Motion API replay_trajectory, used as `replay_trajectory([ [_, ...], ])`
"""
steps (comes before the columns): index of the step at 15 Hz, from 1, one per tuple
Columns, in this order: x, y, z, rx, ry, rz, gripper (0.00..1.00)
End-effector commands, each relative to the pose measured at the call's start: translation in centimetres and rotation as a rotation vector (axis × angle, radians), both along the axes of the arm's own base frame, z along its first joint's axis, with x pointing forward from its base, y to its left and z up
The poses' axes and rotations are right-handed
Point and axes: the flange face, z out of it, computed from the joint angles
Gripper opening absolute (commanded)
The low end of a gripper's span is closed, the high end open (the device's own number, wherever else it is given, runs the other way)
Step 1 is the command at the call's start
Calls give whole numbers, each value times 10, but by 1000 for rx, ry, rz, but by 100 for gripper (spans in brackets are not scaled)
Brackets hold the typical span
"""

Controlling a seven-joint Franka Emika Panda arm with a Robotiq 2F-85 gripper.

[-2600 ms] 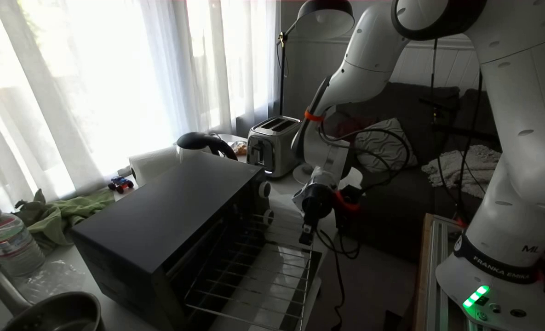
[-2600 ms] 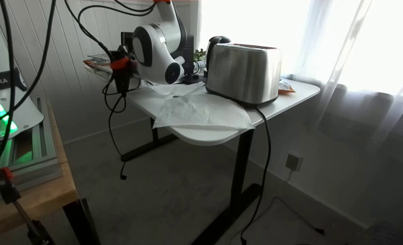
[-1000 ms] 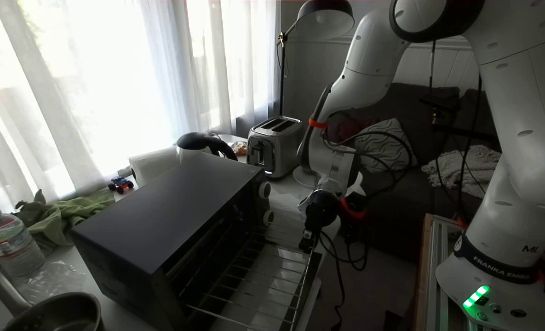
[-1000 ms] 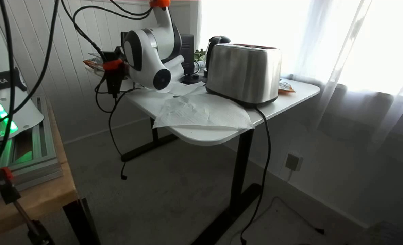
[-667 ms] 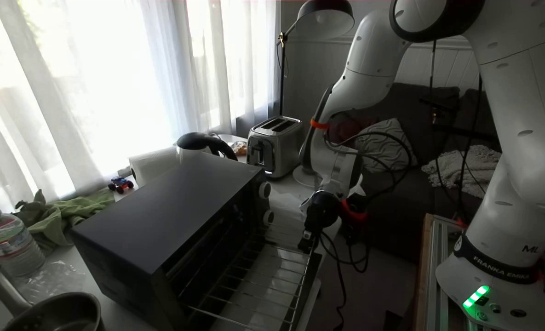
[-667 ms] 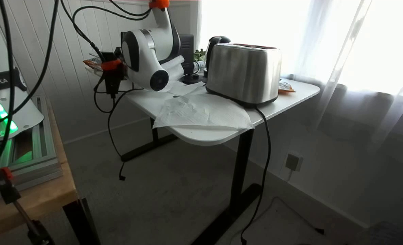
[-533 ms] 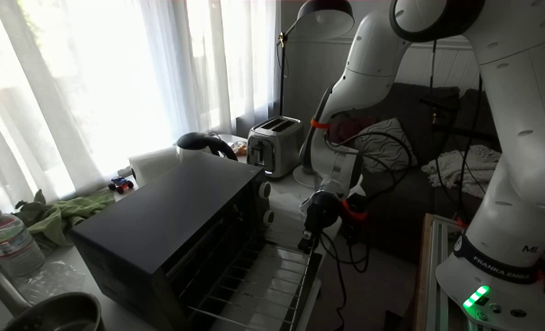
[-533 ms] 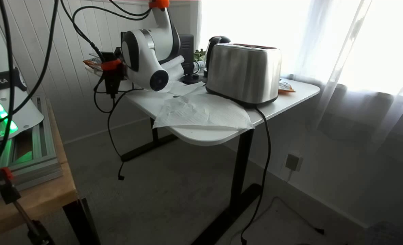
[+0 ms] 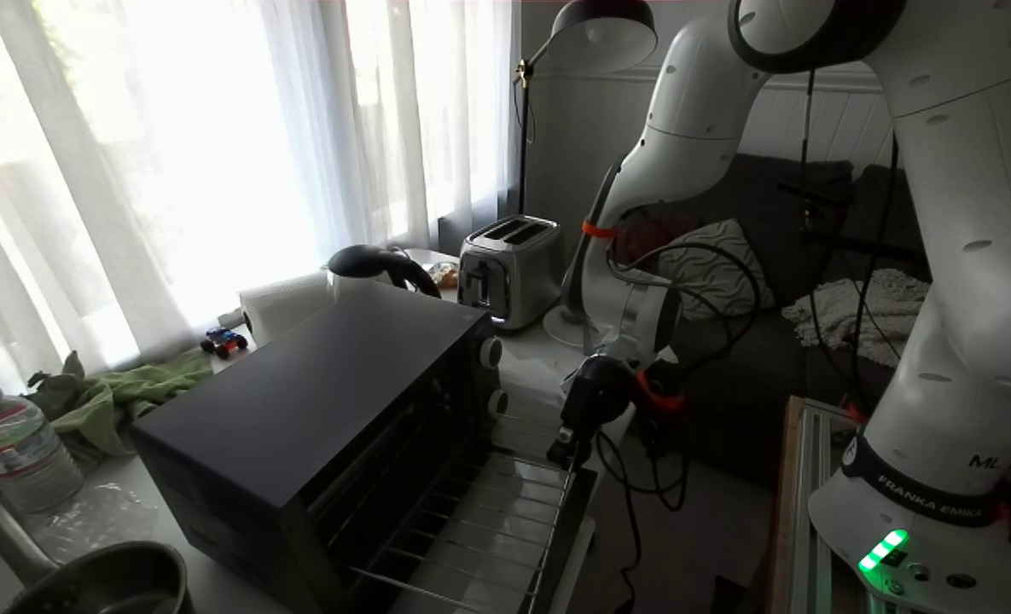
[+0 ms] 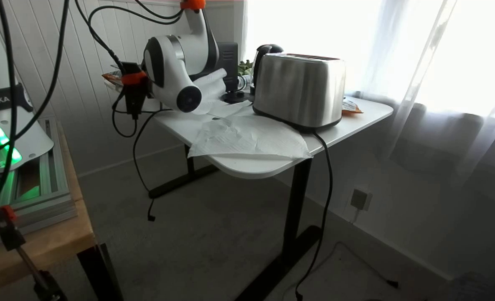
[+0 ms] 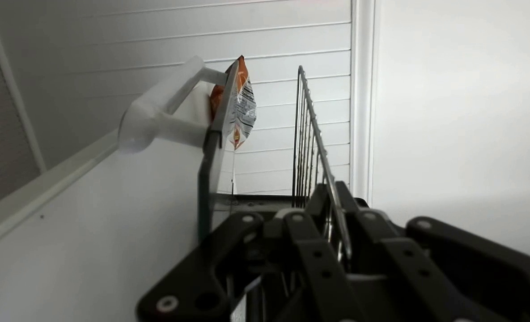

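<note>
A dark toaster oven (image 9: 317,384) stands on the white table with its front door folded down. A wire rack (image 9: 554,530) sticks out over the door. My gripper (image 9: 563,456) is at the rack's front corner. In the wrist view my gripper (image 11: 333,192) is nearly shut, with the front rod of the wire rack (image 11: 317,134) between its fingers. The glass door (image 11: 207,183) with its pale handle (image 11: 142,123) shows left of the rack there, apart from the fingers. In an exterior view only the oven's side (image 10: 230,62) shows; the arm's wrist hides the fingers.
A steel toaster (image 9: 509,273), a kettle (image 9: 368,258) and a paper towel roll (image 9: 287,303) stand behind the oven. A pot (image 9: 100,584) and a water bottle (image 9: 19,448) stand beside it. Paper sheets (image 10: 247,138) lie on the table. Black cables (image 9: 624,490) hang from the wrist.
The wrist has turned a little in the view of the oven front, and the gripper has stayed at about the same height. The rack's front edge has shifted a little toward the oven, showing more of the door's edge.
</note>
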Motion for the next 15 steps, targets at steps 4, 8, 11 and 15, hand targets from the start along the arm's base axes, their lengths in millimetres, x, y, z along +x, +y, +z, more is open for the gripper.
replay_trajectory([
  [4,-11,2,9,-28,14,-72,2],
  [8,-16,-5,12,-33,-8,-41,2],
  [11,-20,-6,13,-27,-17,-36,2],
  [15,-34,-12,17,-21,-46,-53,2],
])
